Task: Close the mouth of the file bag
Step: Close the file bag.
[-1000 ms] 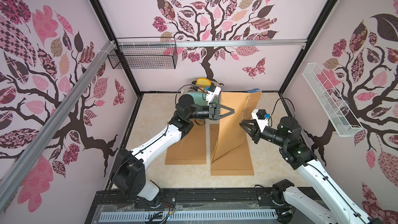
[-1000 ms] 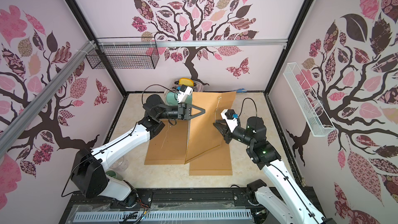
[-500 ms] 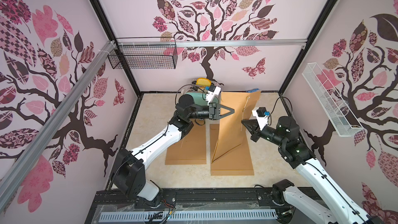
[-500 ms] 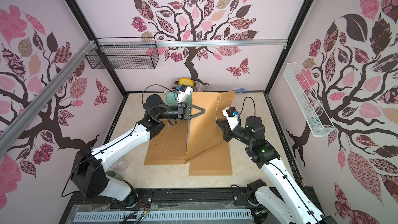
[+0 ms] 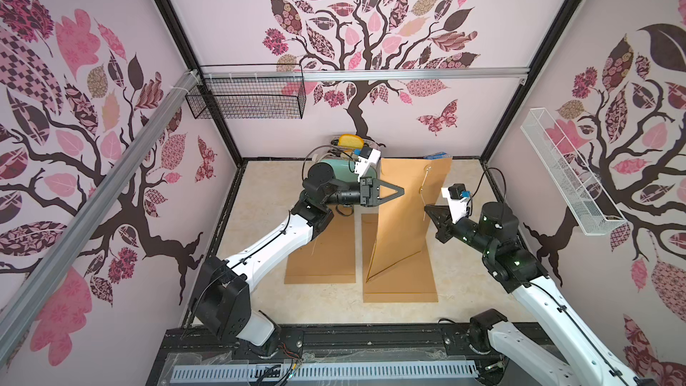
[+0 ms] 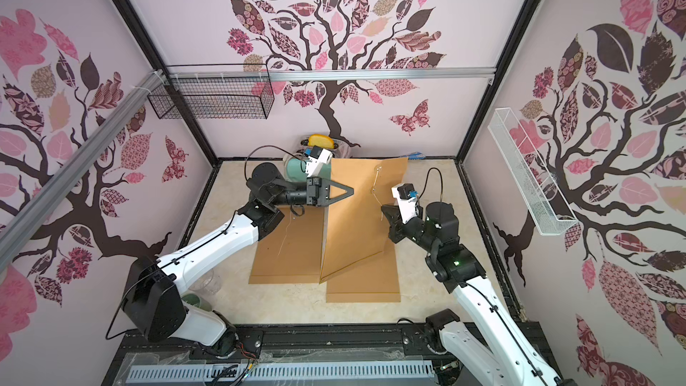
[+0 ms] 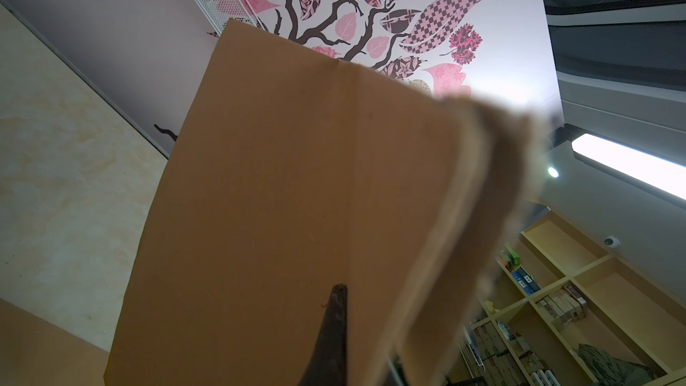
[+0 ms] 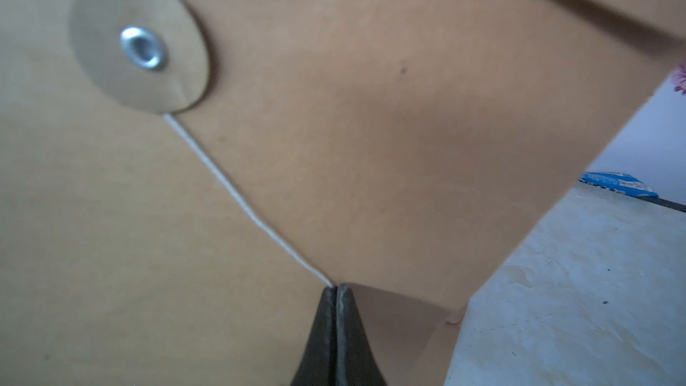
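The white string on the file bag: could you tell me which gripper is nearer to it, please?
Right. The right gripper is shut on the string itself; the left gripper grips the opposite edge of the lifted file bag, away from the string.

Brown kraft file bag (image 5: 404,213), one end lifted upright, white string (image 8: 245,209) taut from round eyeleted disc (image 8: 139,46)
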You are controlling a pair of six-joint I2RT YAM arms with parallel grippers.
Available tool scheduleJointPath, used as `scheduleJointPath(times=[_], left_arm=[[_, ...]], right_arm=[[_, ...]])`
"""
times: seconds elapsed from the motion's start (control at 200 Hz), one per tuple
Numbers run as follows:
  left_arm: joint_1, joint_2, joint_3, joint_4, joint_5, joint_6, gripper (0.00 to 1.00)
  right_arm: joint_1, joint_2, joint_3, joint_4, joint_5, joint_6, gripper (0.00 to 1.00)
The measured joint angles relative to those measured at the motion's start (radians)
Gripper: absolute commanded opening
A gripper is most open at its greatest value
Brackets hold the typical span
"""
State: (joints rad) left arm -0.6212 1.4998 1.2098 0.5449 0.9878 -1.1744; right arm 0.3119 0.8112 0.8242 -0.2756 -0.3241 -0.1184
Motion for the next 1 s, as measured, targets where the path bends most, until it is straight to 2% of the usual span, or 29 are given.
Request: scheduleJointPath(times=[0.14, 0.185, 0.32, 0.415, 0.58, 0.89, 1.0], left_arm=[[0.0, -0.008, 0.0, 0.0, -0.001, 0.0, 0.0], [0.0, -0.011, 0.0, 0.0, -0.001, 0.0, 0.0], [0.0, -0.017, 0.0, 0.0, -0.001, 0.0, 0.0], [0.0, -0.017, 0.0, 0.0, 0.0, 0.0, 0.0], [0.0, -0.02, 0.0, 0.0, 0.001, 0.0, 0.0], [0.0, -0.031, 0.0, 0.0, 0.001, 0.0, 0.0], [0.0, -0.031, 0.0, 0.001, 0.001, -0.002, 0.0]], right_arm=[[-0.014, 0.032, 0.069, -0.011, -0.013, -0.002, 0.0], [-0.014, 0.025, 0.07, -0.01, -0.025, -0.003, 0.06], [-0.014, -0.03, 0.015, -0.001, -0.036, -0.005, 0.08], [-0.014, -0.058, -0.024, 0.004, -0.035, -0.01, 0.14], [-0.014, -0.036, -0.026, 0.009, -0.049, -0.027, 0.17], [-0.014, -0.007, -0.026, 0.052, -0.083, -0.025, 0.32], [-0.014, 0.006, -0.02, 0.066, -0.111, -0.024, 0.34]])
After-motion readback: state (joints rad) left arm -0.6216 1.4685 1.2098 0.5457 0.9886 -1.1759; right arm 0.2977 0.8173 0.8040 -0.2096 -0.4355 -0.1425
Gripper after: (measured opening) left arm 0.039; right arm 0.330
